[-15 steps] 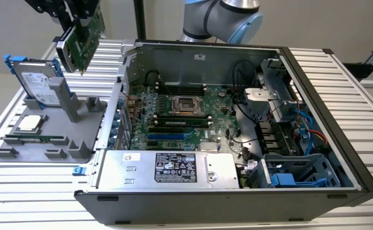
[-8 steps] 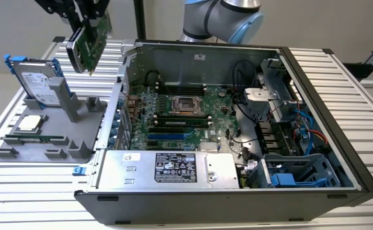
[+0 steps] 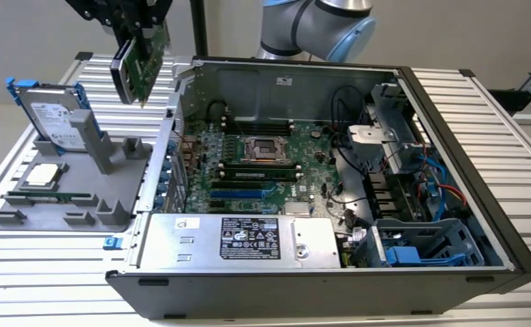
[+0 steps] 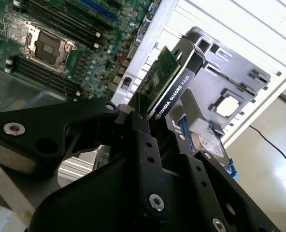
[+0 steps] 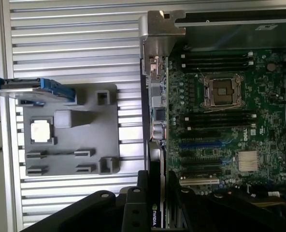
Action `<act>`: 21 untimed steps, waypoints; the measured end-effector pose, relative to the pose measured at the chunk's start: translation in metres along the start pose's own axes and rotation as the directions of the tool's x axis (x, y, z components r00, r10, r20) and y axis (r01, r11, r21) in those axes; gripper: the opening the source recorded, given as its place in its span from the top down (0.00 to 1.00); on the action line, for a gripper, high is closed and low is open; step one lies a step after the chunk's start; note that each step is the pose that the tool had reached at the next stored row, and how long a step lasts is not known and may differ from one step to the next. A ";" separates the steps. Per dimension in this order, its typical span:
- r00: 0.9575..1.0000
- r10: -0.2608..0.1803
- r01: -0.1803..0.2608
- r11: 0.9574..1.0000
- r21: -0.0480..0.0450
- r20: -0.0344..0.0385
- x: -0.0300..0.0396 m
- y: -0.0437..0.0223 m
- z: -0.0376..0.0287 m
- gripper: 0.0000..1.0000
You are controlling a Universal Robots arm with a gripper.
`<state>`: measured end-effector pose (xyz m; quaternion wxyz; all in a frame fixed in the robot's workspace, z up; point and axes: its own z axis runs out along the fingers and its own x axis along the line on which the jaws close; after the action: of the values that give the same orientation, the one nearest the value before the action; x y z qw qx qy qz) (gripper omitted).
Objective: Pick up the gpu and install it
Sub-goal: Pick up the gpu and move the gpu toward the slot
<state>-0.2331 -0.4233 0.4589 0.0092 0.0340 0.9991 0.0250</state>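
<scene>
The gpu (image 3: 143, 65), a green card with a black cooler on one face, hangs tilted in the air with my gripper (image 3: 136, 28) shut on its upper edge. In the exterior view it is above the gap between the grey parts holder (image 3: 110, 194) and the left wall of the open computer case (image 3: 161, 157). The second wrist view shows the gpu (image 4: 168, 79) edge-on between my black fingers (image 4: 133, 113). In the first wrist view the gpu's black edge (image 5: 157, 186) sits over the case's rear wall, beside the motherboard's expansion slots (image 5: 201, 166).
The motherboard (image 3: 247, 167) lies flat inside the case, with a silver power supply (image 3: 238, 242) at the front and drive cages (image 3: 420, 245) at the exterior view's right. The holder carries an upright hard drive with blue frame (image 3: 54, 116), a processor chip (image 3: 43, 175) and a memory stick (image 3: 52, 199).
</scene>
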 end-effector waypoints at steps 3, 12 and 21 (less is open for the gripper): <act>1.000 0.000 0.000 1.000 0.000 0.000 -0.0049 0.0005 0.0001 1.00; 1.000 0.000 0.000 1.000 0.000 0.000 -0.0176 0.0016 0.0004 1.00; 1.000 0.000 0.000 1.000 0.000 0.000 -0.0299 0.0025 0.0006 1.00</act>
<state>-0.2031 -0.4228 0.4589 0.0092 0.0340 0.9991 0.0250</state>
